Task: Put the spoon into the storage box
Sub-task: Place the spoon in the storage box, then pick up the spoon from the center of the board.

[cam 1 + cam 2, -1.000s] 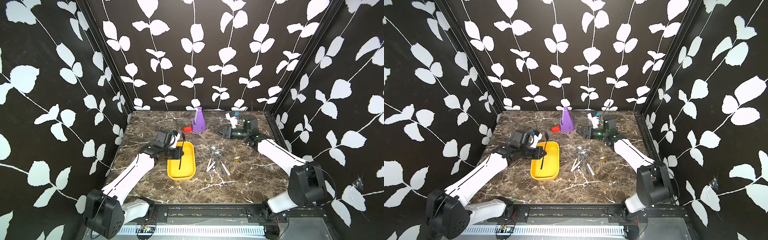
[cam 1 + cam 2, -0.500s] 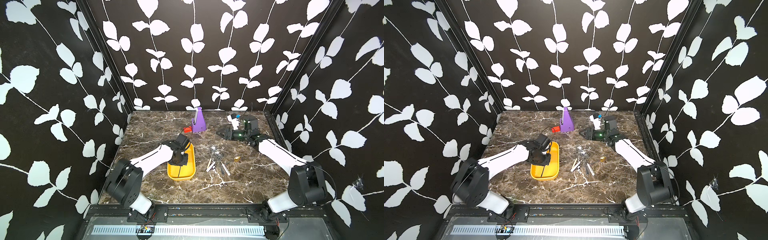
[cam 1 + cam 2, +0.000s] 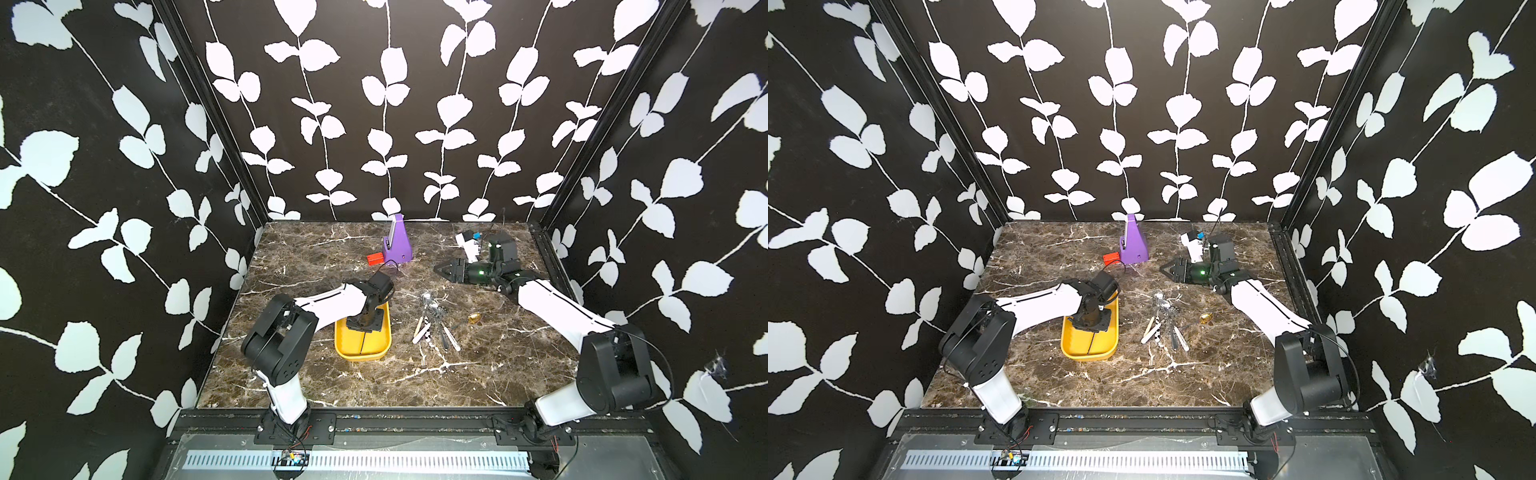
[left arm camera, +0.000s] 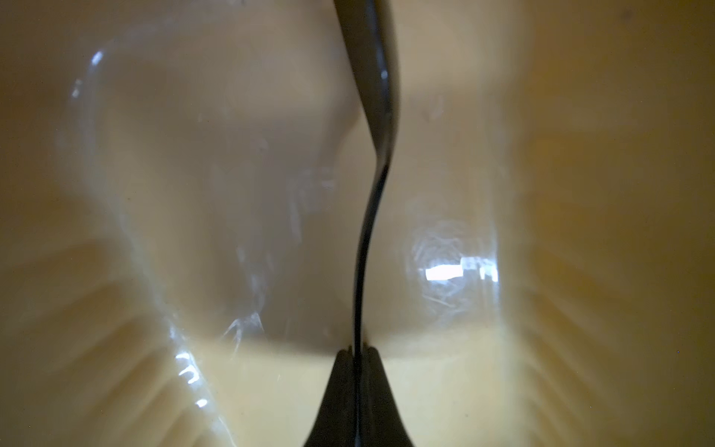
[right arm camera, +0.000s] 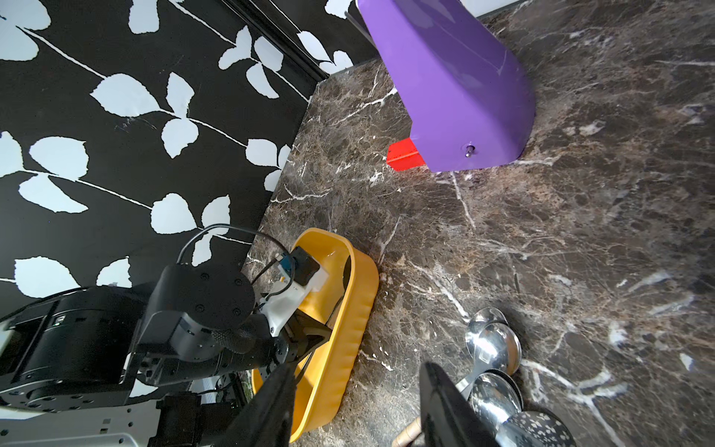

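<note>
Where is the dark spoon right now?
In both top views the dark spoon is pinched in the left end effector, low inside the yellow storage box, just left of the loose spoon pile.

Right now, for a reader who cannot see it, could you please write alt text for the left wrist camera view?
The left claw is shut on the thin handle of a dark spoon, which extends away from the camera to its bowl. Behind it, the glossy yellow inside of the storage box fills the whole view, slightly blurred.
</note>
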Controlling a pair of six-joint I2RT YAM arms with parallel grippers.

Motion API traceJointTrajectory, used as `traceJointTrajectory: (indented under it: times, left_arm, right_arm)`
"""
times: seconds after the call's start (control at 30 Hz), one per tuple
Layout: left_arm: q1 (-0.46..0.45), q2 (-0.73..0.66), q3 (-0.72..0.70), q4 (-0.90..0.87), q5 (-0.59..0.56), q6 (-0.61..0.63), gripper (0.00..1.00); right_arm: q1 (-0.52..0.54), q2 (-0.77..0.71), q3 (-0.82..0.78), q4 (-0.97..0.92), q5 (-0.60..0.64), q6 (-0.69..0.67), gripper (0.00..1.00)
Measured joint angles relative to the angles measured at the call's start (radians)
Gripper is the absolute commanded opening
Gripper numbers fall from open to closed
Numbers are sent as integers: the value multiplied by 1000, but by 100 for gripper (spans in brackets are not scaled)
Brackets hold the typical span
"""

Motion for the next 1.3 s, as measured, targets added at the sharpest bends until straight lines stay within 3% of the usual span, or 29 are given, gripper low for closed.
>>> traceJointTrajectory:
  times: [0.13,0.5,0.67,0.8,0.97,1.13,1.3]
  left_arm:
    - [-16,36,23,2,-23,-3,4]
    - [-19,43,34,11,-24,-2,28]
    - [-19,42,34,29,9,4,31]
    - [-20,26,34,29,31,14,42]
    - [-20,-78,42,23,31,37,54]
    - [13,-222,53,21,70,53,54]
    - [113,-327,40,29,146,65,55]
  right_arm:
    - [-5,-11,-4,0,2,-3,54]
    - [-7,-24,-6,-1,2,-8,54]
    - [-10,-24,-6,-1,2,-8,54]
    - [-11,-25,-6,-3,3,-8,54]
    - [-11,-34,-6,-28,18,-18,54]
    - [-11,-60,-5,-95,78,-46,54]
    - [-11,-75,15,-258,221,-95,54]
